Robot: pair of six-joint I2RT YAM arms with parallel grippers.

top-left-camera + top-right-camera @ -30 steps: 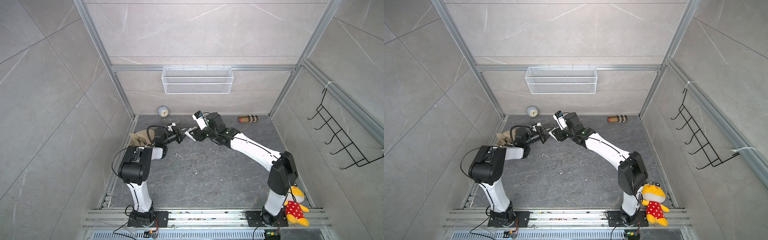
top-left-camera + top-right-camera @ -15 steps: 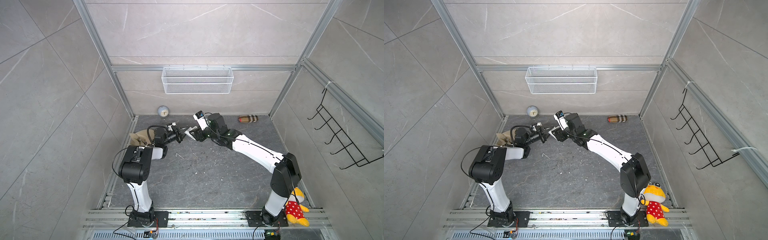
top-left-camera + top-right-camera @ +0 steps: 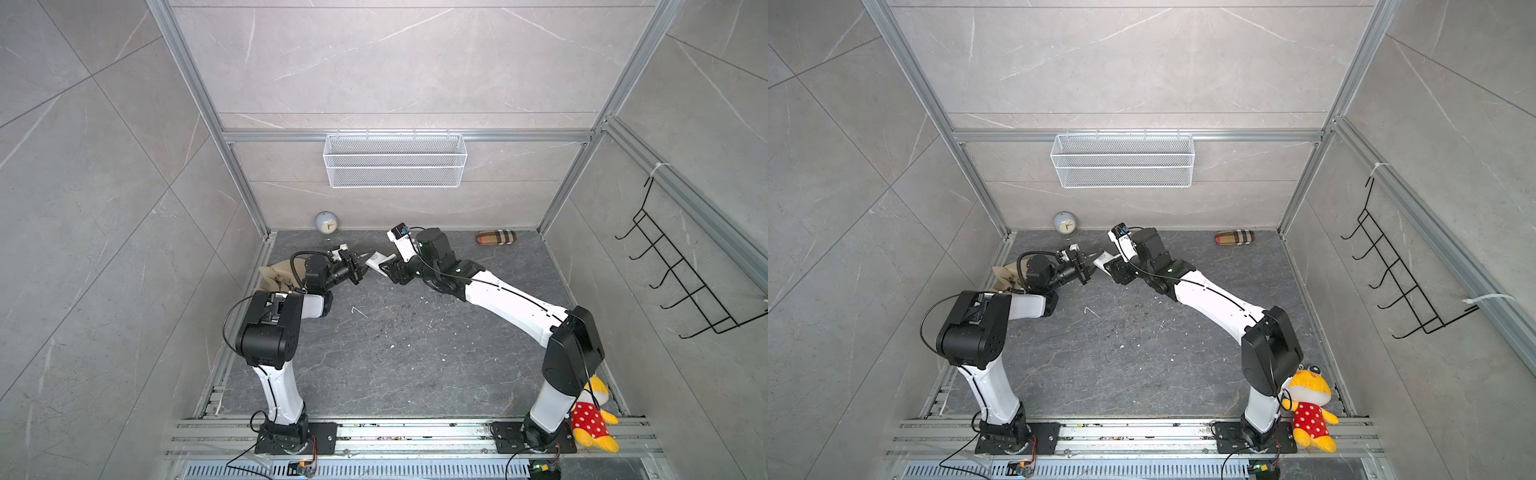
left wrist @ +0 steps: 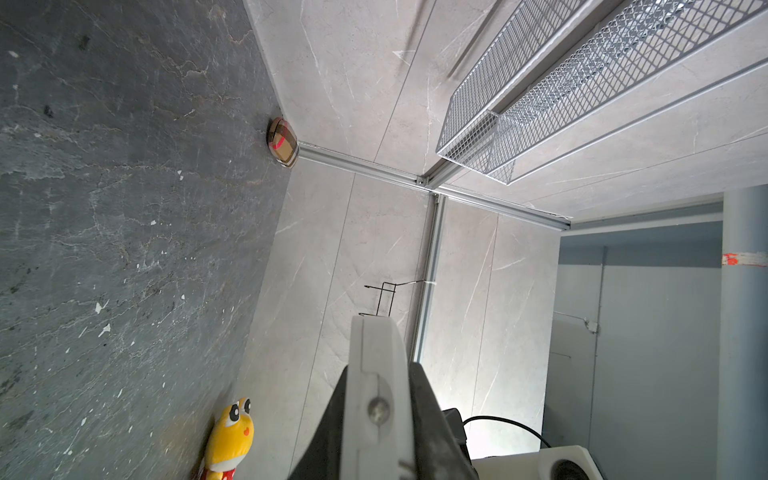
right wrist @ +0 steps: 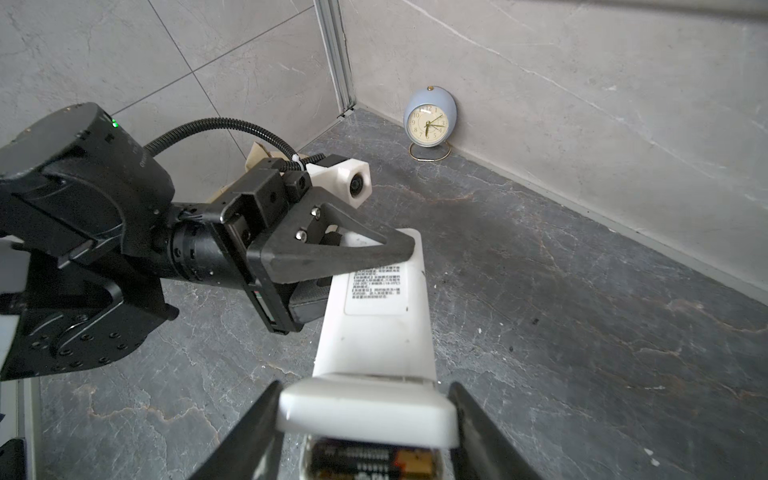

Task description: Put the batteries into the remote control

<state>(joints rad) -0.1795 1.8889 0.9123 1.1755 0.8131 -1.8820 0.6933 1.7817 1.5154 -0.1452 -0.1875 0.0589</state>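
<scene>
Right wrist view: my left jaws clamp the remote control (image 5: 374,332); my right jaws pinch its back cover (image 5: 365,409), batteries (image 5: 365,461) showing. I'd slide it straight, without twisting.

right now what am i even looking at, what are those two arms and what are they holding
These are two robot arms fixed at the edge of a dark stone surface. Two pictures come from two cameras overhead; the other two from a camera on each arm's wrist. The left end effector is clamped on one end of a white remote control, held above the surface, back up. The right end effector grips its back cover at the other end, with a battery showing in the open compartment. An alarm clock and a plaid pouch sit by the back wall; a plush toy sits beside the right arm's base.
</scene>
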